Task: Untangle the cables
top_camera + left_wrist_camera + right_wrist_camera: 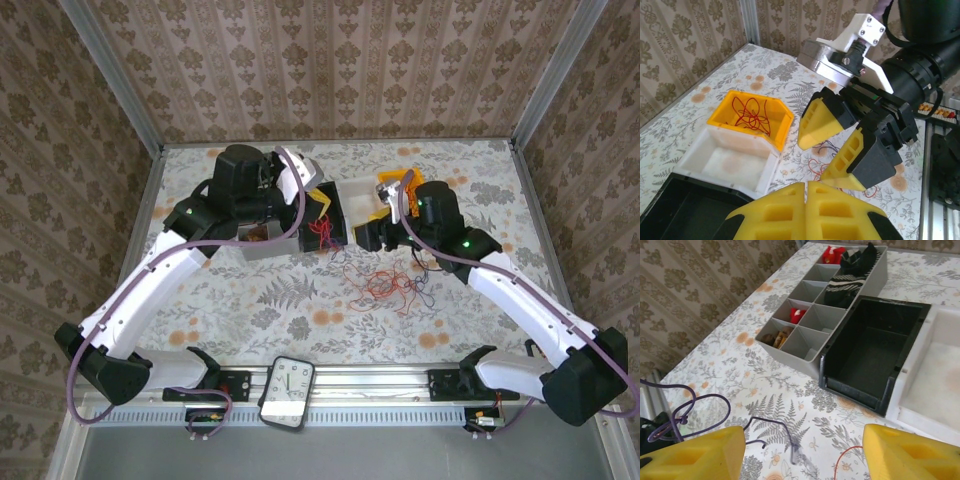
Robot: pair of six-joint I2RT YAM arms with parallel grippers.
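Beige damask-patterned walls (330,60) enclose a table (240,310) covered in floral, fern-printed cloth, evenly lit.

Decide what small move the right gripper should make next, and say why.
Probably move the right gripper left to the cables hanging from the left gripper and close on one strand: its jaws stand open and empty, the hanging bundle is close by them, and a red cable already sits in the yellow bin.
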